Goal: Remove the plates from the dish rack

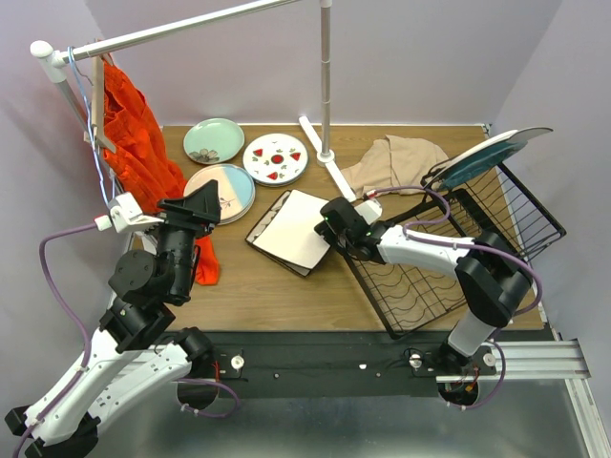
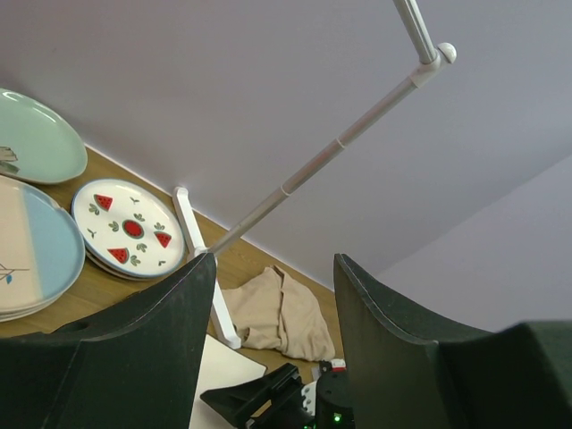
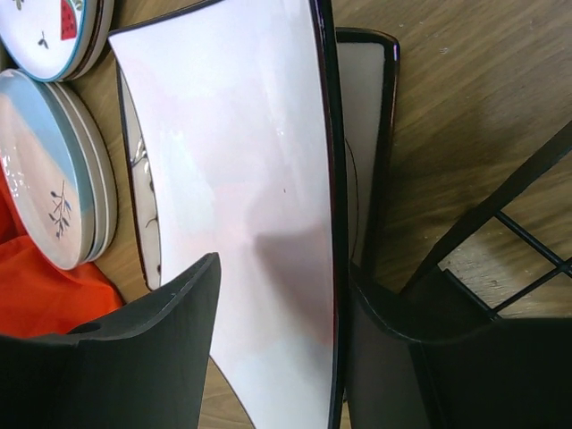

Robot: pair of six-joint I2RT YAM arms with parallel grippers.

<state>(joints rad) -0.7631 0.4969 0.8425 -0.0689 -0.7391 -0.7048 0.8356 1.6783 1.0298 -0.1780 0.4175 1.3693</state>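
Note:
The black wire dish rack [image 1: 420, 281] lies at the right, and one teal plate [image 1: 496, 153] stands tilted in its raised far end. Left of the rack, a white square plate [image 3: 241, 134] with a dark rim lies on top of other square plates [image 3: 365, 107]. My right gripper [image 3: 281, 268] is open around its near edge: the right finger touches the rim and the left finger stands off the face. My left gripper [image 2: 275, 259] hangs open and empty above the table's left side, pointing at the back wall.
A pale green plate [image 1: 213, 140], a red-spotted plate [image 1: 275, 157] and a pink-and-blue stack [image 1: 224, 191] sit at the back left. A beige cloth [image 1: 396, 162] lies behind the rack. A white rail [image 1: 325, 76] with an orange garment [image 1: 143, 153] stands at the left.

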